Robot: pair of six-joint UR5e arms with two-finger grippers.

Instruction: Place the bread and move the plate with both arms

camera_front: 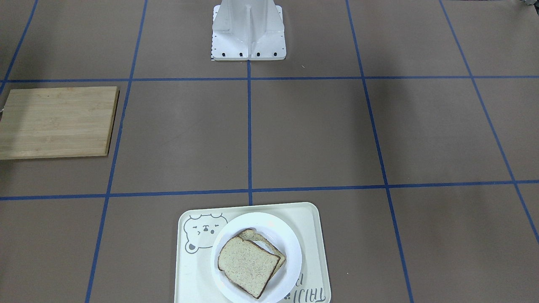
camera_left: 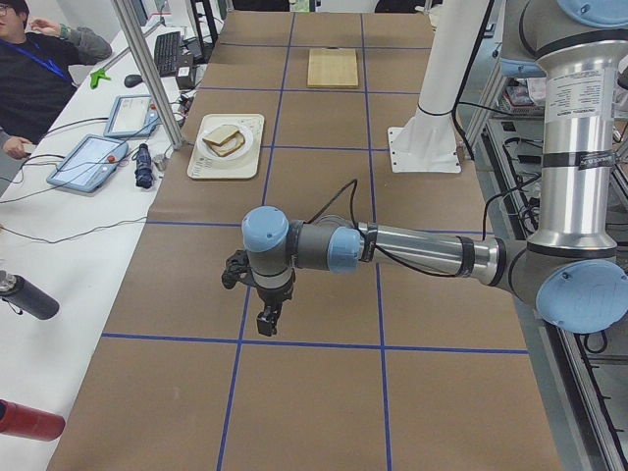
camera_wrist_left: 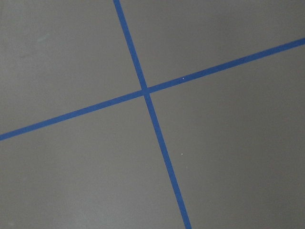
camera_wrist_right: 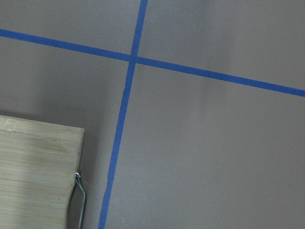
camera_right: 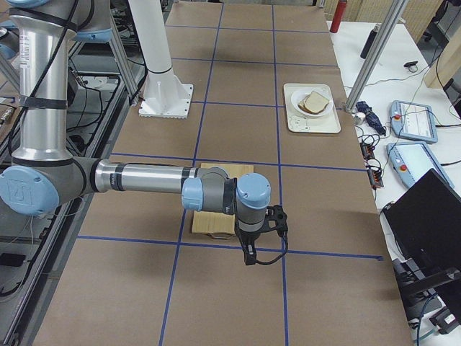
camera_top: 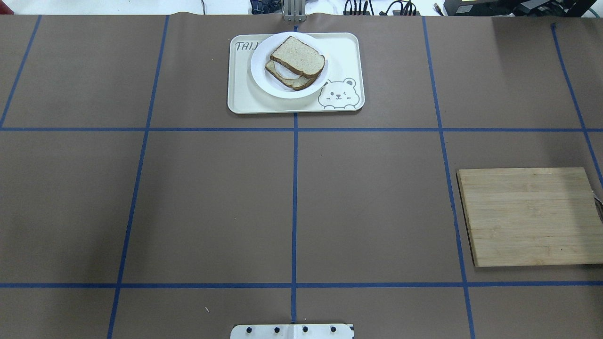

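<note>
Bread [camera_front: 248,263] sits on top of a second slice [camera_front: 257,235], overlapping it and skewed. Both are on the plate [camera_front: 291,248]. The plate is inside the cream bear tray [camera_front: 191,273], at the table's far edge from the base stand [camera_front: 248,29], roughly on the centre tape line. The bamboo cutting board [camera_front: 57,122] is bare, on the robot's right, well apart from the tray. Left arm [camera_left: 412,250] is stretched out well above bare table, with the left gripper [camera_left: 267,319] pointing down near a tape crossing. Right arm [camera_right: 144,178] mirrors it, with the right gripper [camera_right: 252,256] hanging beside the board's corner. Both grippers show only in the side views, so can't tell whether their jaws are apart or together. Neither is near the plate.
</note>
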